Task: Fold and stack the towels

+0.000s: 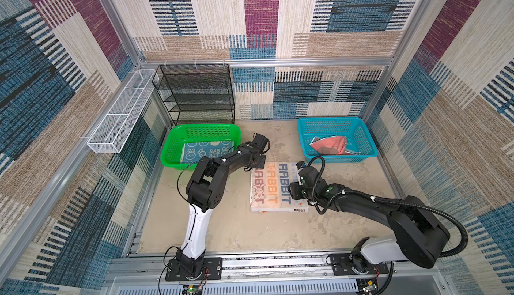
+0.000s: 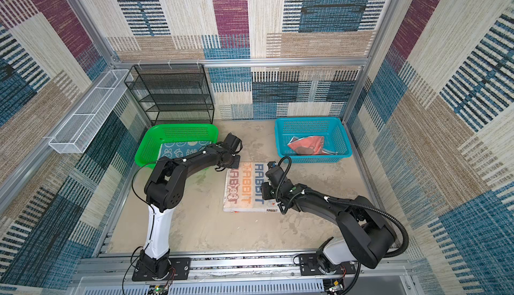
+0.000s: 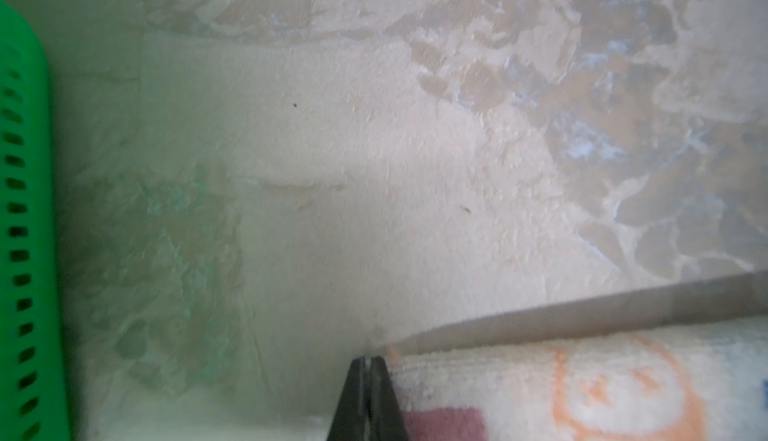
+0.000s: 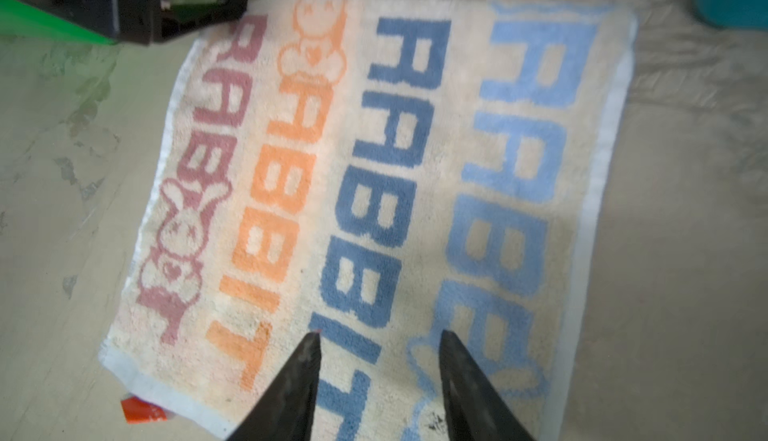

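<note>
Whitish RABBIT towel (image 1: 274,188) lies flat mid-bench (image 1: 236,232). Left claw (image 3: 368,366) is squeezed together at the corner by the green basket (image 1: 172,151), maybe pinching the hem, too blurry to say. Right claw (image 4: 380,335) hovers spread apart over the near-right part.

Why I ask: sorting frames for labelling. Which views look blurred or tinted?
Left wrist view: soft throughout, green cast on the table beside the green basket; right wrist view: towel lettering legible, edges slightly soft; both top views: sharp, evenly lit.

Cream towel (image 4: 374,168), blue-orange-maroon lettering
</note>
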